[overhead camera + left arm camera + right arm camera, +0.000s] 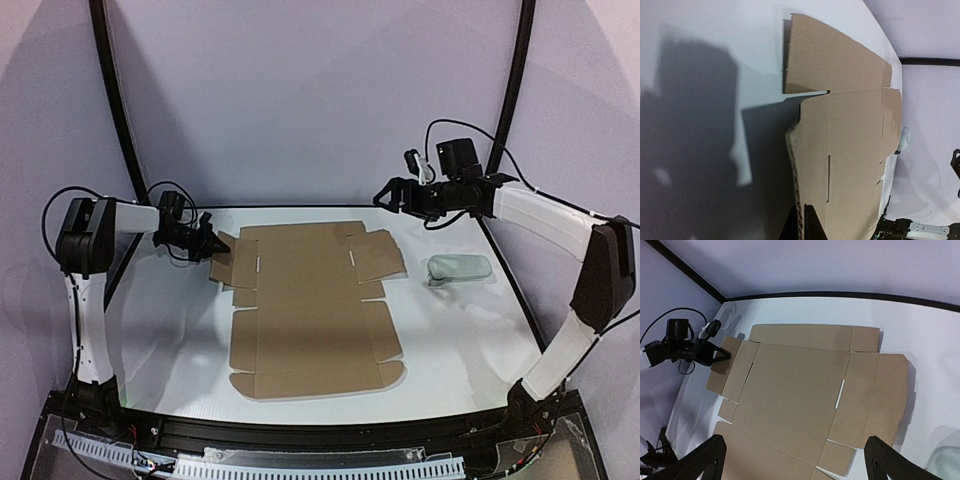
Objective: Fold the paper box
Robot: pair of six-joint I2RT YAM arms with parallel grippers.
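- Your paper box [310, 310] lies opened out as a flat sheet in the middle of the table [470, 340]. Its long side runs from the near edge toward the back wall, and most of its panels lie flat.
- Your left gripper [212, 243] is at the far-left side flap [722, 372]. In its wrist view the fingers [810, 227] sit on either side of the cardboard edge, pinched onto it.
- That flap rides up off the table with a broad shadow beneath it. Holding it at the outer edge looks like the way to swing it up about its crease, so folding seems only just begun.
- Your right gripper [383, 193] hangs high over the far-right corner, touching nothing. Its fingers [707, 460] are spread wide apart and empty. From up there it stays out of the sheet's way, and its camera takes in the whole far half.
- A small pale case [460, 268] lies on the table near the right side flap but apart from it. It could crowd your right arm if you come down on the outside of that flap.
- Nothing pins the rest of the sheet, so lifting one side may drag or twist it.
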